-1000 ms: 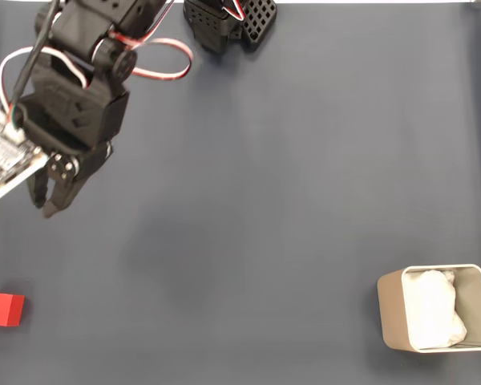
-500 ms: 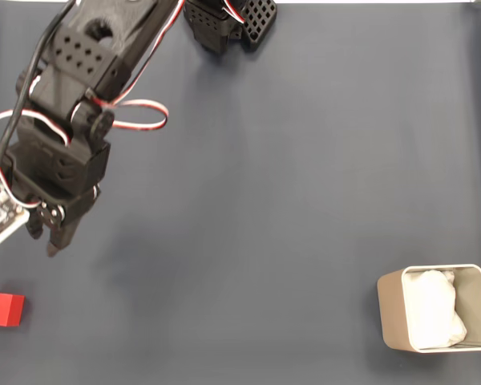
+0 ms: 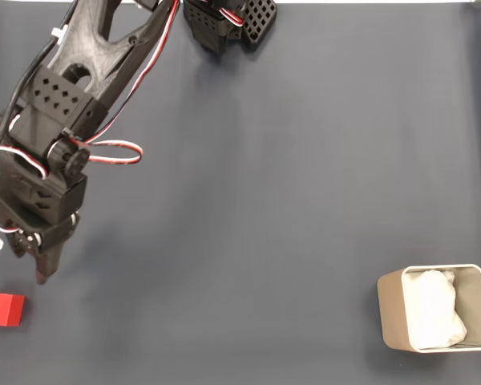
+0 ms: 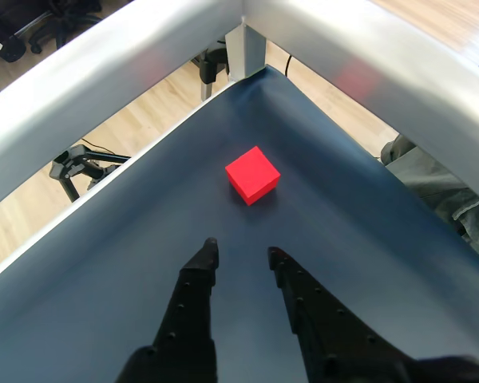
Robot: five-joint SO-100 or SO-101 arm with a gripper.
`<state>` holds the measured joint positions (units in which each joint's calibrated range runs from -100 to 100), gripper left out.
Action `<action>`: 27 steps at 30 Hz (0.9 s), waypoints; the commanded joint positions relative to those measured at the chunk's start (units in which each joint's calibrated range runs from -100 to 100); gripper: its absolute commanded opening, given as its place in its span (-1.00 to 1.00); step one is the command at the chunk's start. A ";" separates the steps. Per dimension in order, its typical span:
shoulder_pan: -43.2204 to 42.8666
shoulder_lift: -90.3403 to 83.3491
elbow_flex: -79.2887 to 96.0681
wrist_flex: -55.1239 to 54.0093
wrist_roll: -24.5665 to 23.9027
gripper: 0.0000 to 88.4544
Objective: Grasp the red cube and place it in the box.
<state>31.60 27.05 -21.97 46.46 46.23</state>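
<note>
The red cube [image 3: 2,309] lies at the far left edge of the dark mat in the fixed view, near the bottom. In the wrist view the red cube [image 4: 253,175] sits on the mat a short way ahead of my fingertips. My gripper [image 3: 37,269] hangs just above and to the right of the cube in the fixed view. Seen from the wrist, the gripper [image 4: 243,253] is open a little, with a narrow gap and nothing between its black fingers. The beige box [image 3: 390,309] with white lining stands at the bottom right, far from the gripper.
The arm's black base [image 3: 224,22] sits at the top middle of the fixed view. A metal frame rail [image 4: 359,56] borders the mat's corner beyond the cube in the wrist view. Wide open mat [image 3: 264,208] lies between cube and box.
The arm has stretched down and to the left in the fixed view, bringing the gripper from mid-left height to just above the red cube. Cube and box have not moved.
</note>
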 commanded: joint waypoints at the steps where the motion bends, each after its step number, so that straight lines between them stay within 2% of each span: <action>1: 0.86 0.59 -5.40 -1.30 -0.59 -0.67; 8: 1.71 5.18 -11.06 -1.38 -1.47 -0.63; 14: 2.63 8.30 -14.53 -1.87 -2.34 -0.39; 20: 3.13 10.64 -15.62 -2.20 -2.88 -0.24; 27: 3.41 13.33 -17.17 -2.53 -2.00 -0.17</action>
<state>34.50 40.95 -35.53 45.27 43.83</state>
